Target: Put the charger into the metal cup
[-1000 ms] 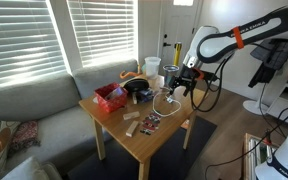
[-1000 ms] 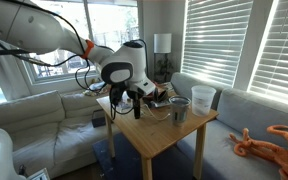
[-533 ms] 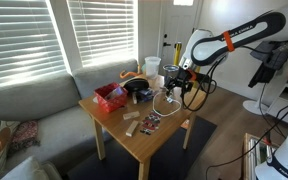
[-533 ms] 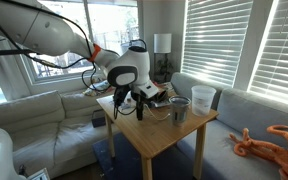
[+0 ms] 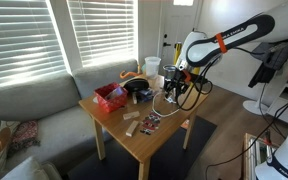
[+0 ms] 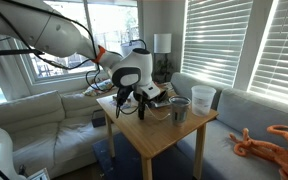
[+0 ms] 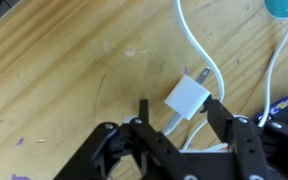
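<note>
The charger's white plug block [image 7: 187, 98] lies flat on the wooden table, its thin pale cable [image 7: 199, 45] curving away across the wood. My gripper [image 7: 178, 108] stands low over it with the jaws astride the plug. One finger [image 7: 213, 106] touches the block's side, while the other finger [image 7: 144, 110] stands a little apart from it. In both exterior views the gripper [image 5: 173, 95] [image 6: 127, 108] hangs just above the tabletop. The metal cup [image 6: 179, 108] stands upright further along the table, apart from the gripper.
A taller white container [image 6: 203, 98] stands beside the cup. A red box [image 5: 109, 96], a bulky black object [image 5: 137, 90] and small flat items [image 5: 139, 122] share the table [image 5: 154, 140]. A grey sofa [image 5: 34, 110] runs behind it.
The gripper has come down closer to the table, and its jaws have narrowed from wide open to just around the plug block.
</note>
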You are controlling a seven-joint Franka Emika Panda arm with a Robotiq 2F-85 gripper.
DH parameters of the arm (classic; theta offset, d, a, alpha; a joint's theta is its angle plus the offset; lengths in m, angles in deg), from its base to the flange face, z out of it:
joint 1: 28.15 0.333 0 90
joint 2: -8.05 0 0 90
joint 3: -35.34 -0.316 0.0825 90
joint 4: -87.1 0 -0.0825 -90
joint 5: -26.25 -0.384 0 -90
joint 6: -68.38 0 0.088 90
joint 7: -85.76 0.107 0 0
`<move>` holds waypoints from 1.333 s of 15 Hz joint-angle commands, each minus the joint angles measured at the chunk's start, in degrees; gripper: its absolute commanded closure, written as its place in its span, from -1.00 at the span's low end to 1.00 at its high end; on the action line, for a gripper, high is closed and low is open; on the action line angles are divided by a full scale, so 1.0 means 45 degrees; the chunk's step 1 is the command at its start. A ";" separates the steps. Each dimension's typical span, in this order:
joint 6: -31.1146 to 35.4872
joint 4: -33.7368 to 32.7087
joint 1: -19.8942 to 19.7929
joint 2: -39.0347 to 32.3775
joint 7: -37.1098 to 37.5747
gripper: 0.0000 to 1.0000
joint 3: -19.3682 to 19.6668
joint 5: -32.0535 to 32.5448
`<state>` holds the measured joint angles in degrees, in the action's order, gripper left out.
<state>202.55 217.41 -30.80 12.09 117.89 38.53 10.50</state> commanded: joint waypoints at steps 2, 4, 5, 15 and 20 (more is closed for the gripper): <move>-0.0627 -0.0681 0.0038 -0.0458 0.0316 -0.07 -0.0167 -0.0349; -0.1052 -0.0845 0.0082 -0.0462 0.0346 0.15 -0.0201 -0.0338; -0.1263 -0.0917 0.0109 -0.0488 0.0350 0.13 -0.0219 -0.0356; -0.1920 -0.1148 0.0162 0.0150 0.0500 0.65 -0.0358 0.0097; -0.1934 -0.0967 0.0150 0.1240 0.0540 0.65 -0.0508 0.0516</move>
<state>195.15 212.41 -30.04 13.67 118.79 37.07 11.12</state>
